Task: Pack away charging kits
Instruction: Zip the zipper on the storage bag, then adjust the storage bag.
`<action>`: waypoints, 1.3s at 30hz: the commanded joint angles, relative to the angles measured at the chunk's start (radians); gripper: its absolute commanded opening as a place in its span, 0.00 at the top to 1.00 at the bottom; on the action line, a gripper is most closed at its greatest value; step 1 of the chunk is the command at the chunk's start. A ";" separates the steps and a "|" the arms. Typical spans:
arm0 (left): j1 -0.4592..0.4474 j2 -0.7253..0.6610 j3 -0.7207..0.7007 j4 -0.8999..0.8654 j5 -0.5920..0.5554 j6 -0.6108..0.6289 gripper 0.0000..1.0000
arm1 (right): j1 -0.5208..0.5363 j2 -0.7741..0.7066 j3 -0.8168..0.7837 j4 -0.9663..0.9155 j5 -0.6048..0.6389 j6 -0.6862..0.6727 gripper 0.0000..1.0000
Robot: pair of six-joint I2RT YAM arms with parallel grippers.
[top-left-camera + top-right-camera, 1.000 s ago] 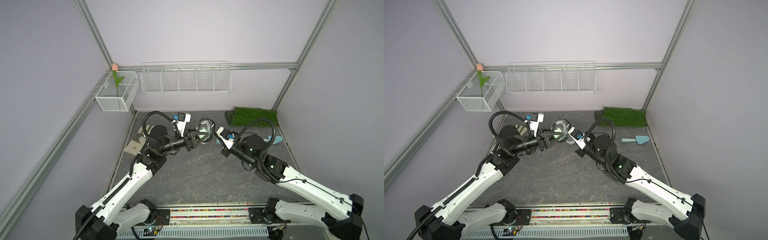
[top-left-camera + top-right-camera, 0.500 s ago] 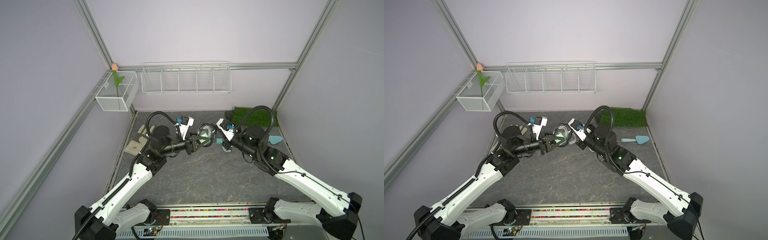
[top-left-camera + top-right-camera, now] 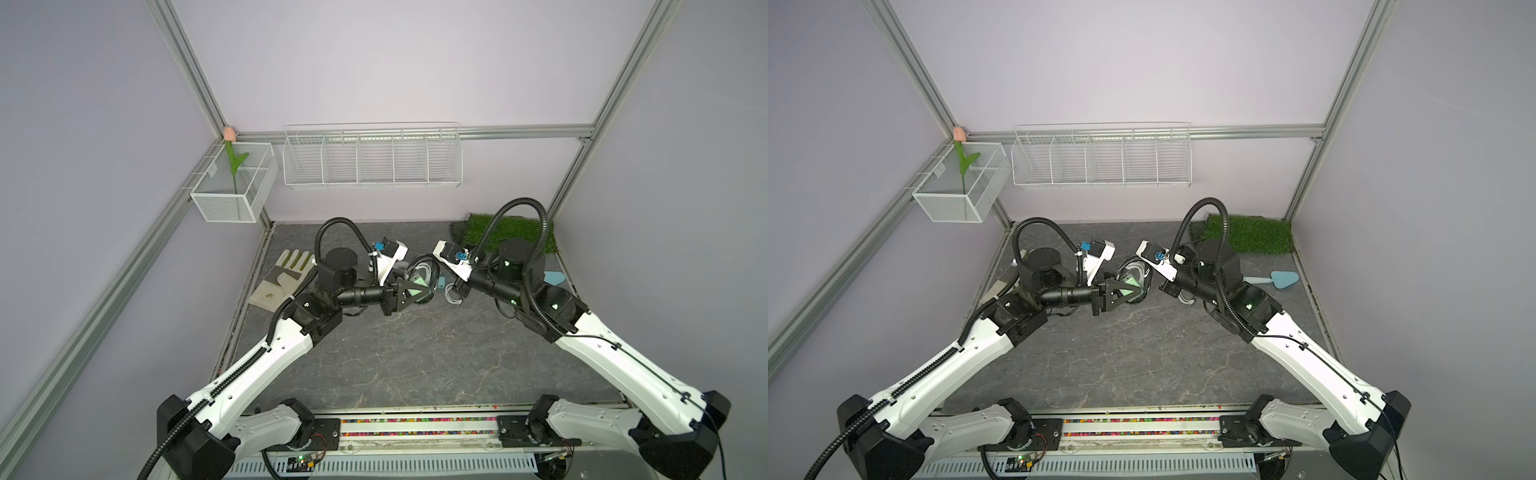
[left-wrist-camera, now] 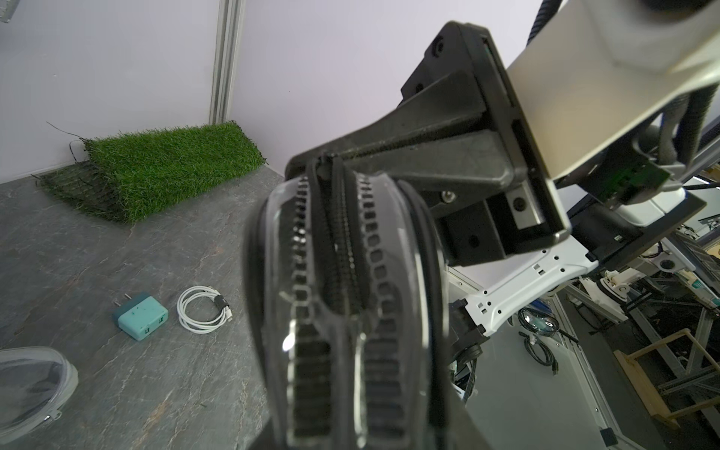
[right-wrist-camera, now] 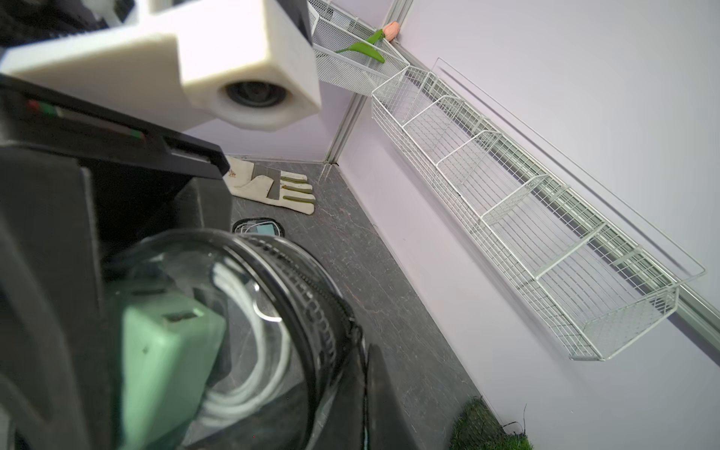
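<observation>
Case (image 4: pixel 343 331) shifted rightward | clear oval, black zipper (image 4: pixel 339 253) | left fingers (image 3: pixel 400 293) clamp it

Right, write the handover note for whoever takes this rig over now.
Left gripper: shut on the clear zip case, with a green adapter and a white cable inside.
Right gripper: shut, tips at that case's zipper.
Done: one filled case lies by the glove.
Left: the zipper looks part open, so finish it. Then pack the teal adapter and coiled cable into the empty case.
</observation>
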 commanded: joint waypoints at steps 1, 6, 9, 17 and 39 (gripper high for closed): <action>-0.021 0.016 0.016 -0.106 0.027 0.038 1.00 | -0.008 -0.030 0.016 0.106 -0.031 -0.006 0.94; -0.021 0.021 0.037 -0.038 -0.028 -0.017 0.60 | -0.006 -0.090 -0.090 0.277 -0.027 0.174 0.94; -0.021 0.027 0.045 0.019 -0.035 -0.060 0.38 | -0.007 -0.111 -0.137 0.372 0.001 0.272 0.94; -0.020 0.011 0.009 0.212 -0.053 -0.143 0.11 | 0.015 -0.104 -0.181 0.533 0.049 0.431 0.94; -0.020 -0.057 -0.142 0.615 -0.248 -0.267 0.10 | 0.119 0.003 -0.156 0.621 0.340 0.580 0.94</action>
